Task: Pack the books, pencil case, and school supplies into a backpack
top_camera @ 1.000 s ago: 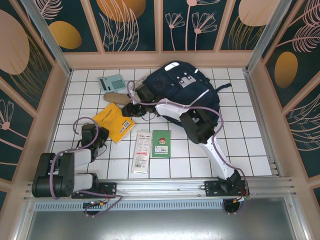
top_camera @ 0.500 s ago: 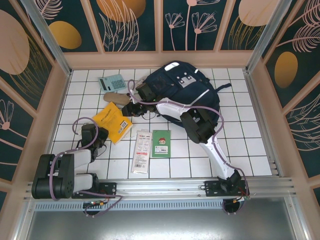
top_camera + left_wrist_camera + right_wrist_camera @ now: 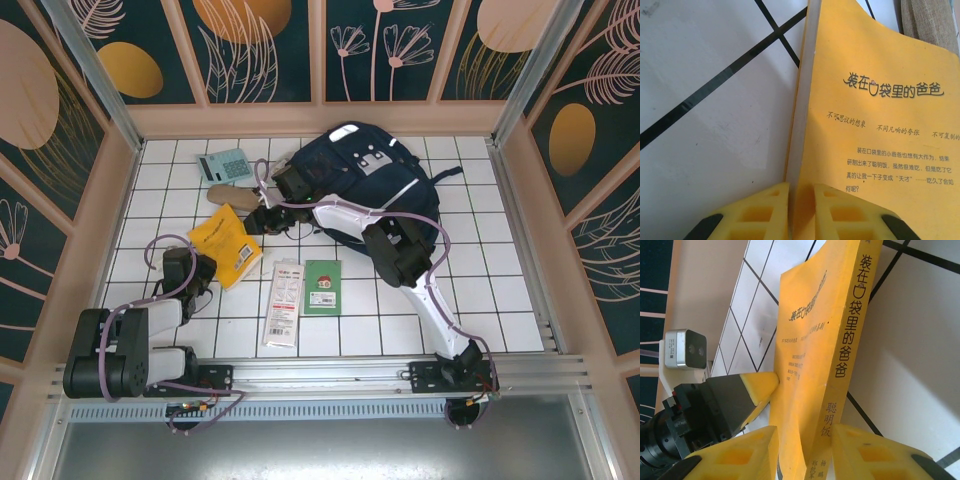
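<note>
Orange-yellow thin book (image 3: 228, 247) is gripped by left pincer (image 3: 801, 189), with right pincer (image 3: 805, 434) still part open around the spine edge. Navy fabric backpack (image 3: 400, 190) lies just beyond the right pincer. Teal calculator (image 3: 222, 164) lies unpacked, so packing is judged early.

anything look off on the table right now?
Yes, the orange-yellow book. Only the left tool grips it, and the right tool is still part open around the spine edge. It sits tilted up off the tiles, with its cover visibly bowed. Nothing else stands out.
</note>
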### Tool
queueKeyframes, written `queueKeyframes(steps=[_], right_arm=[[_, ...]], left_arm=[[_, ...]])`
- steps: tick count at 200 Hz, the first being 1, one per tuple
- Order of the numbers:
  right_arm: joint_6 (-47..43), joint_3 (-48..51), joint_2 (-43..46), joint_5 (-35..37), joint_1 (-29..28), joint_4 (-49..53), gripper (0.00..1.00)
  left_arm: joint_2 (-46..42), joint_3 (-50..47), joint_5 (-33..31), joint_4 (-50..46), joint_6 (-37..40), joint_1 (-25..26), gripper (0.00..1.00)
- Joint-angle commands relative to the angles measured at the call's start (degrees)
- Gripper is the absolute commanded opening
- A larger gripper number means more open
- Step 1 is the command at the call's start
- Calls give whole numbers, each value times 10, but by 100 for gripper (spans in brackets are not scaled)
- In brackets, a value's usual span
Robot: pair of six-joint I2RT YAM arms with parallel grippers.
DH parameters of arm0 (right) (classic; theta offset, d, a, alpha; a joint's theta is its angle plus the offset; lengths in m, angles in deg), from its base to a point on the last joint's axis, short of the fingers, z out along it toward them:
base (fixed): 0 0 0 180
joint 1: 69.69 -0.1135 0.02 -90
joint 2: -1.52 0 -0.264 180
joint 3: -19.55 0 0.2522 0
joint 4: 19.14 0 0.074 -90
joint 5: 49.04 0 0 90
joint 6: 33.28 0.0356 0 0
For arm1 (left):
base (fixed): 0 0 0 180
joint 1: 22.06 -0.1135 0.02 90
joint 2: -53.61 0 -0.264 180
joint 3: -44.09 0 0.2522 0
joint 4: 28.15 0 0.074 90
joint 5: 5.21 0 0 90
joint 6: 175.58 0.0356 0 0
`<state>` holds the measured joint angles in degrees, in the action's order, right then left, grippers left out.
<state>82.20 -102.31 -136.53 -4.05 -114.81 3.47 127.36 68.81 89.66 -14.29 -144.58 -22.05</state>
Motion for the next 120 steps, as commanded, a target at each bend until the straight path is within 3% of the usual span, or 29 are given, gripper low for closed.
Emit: queueKeyframes(steps=[1, 37, 89, 120], right_arm=[[-11, -13, -10, -85, -50, 42, 33], [-26, -19, -13, -67, -60, 53, 32], [24, -24, -28, -80, -65, 4, 31], [99, 28, -6, -122, -66, -127, 32]], left_arm=[[16, -10, 45, -76, 6, 10, 18], [16, -10, 45, -75, 6, 10, 18], [11, -14, 45, -75, 4, 10, 18], [10, -16, 45, -73, 4, 10, 18]])
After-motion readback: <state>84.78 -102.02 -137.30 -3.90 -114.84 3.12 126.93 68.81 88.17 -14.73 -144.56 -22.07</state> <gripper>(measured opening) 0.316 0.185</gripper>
